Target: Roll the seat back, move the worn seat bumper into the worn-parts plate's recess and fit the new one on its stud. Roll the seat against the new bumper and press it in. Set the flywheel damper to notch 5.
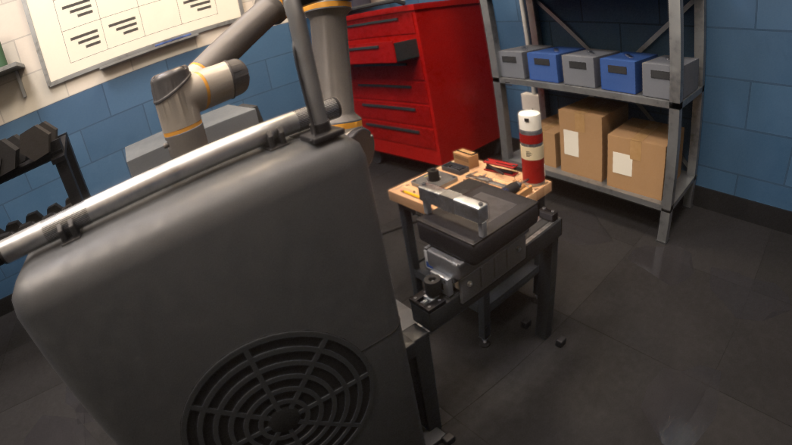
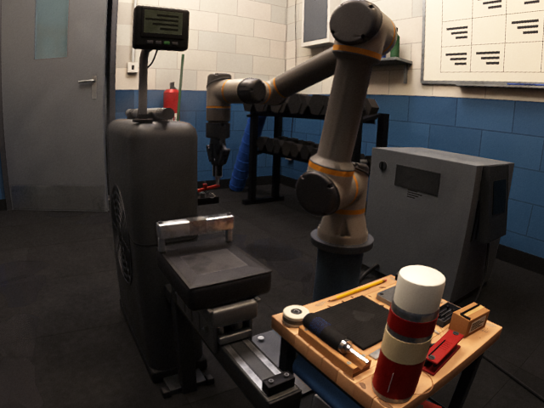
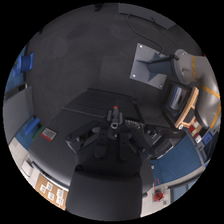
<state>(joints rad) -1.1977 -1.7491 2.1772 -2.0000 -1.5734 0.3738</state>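
Beside the flywheel housing (image 2: 151,193), on its far side, my gripper (image 2: 217,170) points down with its fingers closed on the upright grip of the damper lever (image 3: 115,118), whose red tip (image 3: 115,107) shows just past the fingertips. A red lever arm (image 2: 207,187) shows below the gripper. The seat (image 2: 215,268) sits on its rail close to the housing, its metal backrest bar (image 1: 454,202) toward the flywheel. A black bumper (image 1: 432,285) stands on its stud at the rail's front stop, just ahead of the seat carriage. Another black bumper (image 1: 432,175) rests on the tool tray.
Behind the rower stand the red tool cabinet (image 1: 423,77) and a shelf of boxes (image 1: 598,105). The tool tray (image 2: 386,333) carries a spray can (image 2: 408,331), a black mat, a screwdriver and a tape roll. My arm's pedestal (image 2: 340,259) and a grey cabinet (image 2: 435,211) stand to the right.
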